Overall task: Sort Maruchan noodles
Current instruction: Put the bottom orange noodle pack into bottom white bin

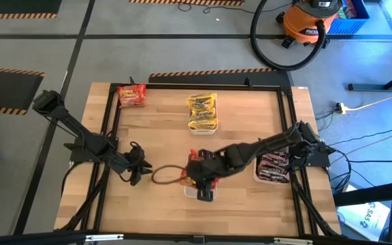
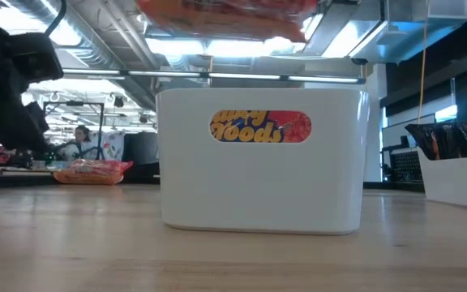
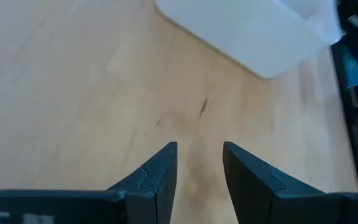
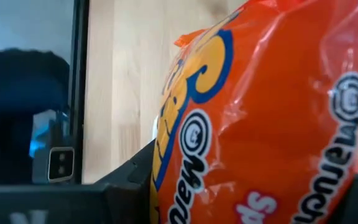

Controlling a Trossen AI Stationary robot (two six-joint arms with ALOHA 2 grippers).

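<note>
I have the right pincer [image 1: 205,185] over the near middle of the counter [image 1: 162,136], right above the white tray [image 2: 259,158] at the front edge. It is clamped on an orange-red noodle packet [image 4: 266,118]; in the right wrist view the packet fills nearly everything, sitting pressed between that arm's dark fingers [image 4: 129,177], with its printed face turned toward the lens. From the low view I see the same packet hanging above the tray's rim, clear of it, while another red packet shows through the oval window in the tray's wall.

My left pincer [image 1: 139,170] waits low over the counter just to the left of that tray. Its fingers [image 3: 157,177] stand partly apart with bare wood between them, holding nothing; a corner of the white tray lies ahead of it.

The other packets are spread out. A stack of yellow packets [image 1: 202,111] fills the tray at the far middle of the counter. Dark maroon packets [image 1: 273,167] sit in the tray at the right edge, beside the right arm. One red packet [image 1: 131,94] lies loose on the wood at the far left corner, well apart from both pincers.
</note>
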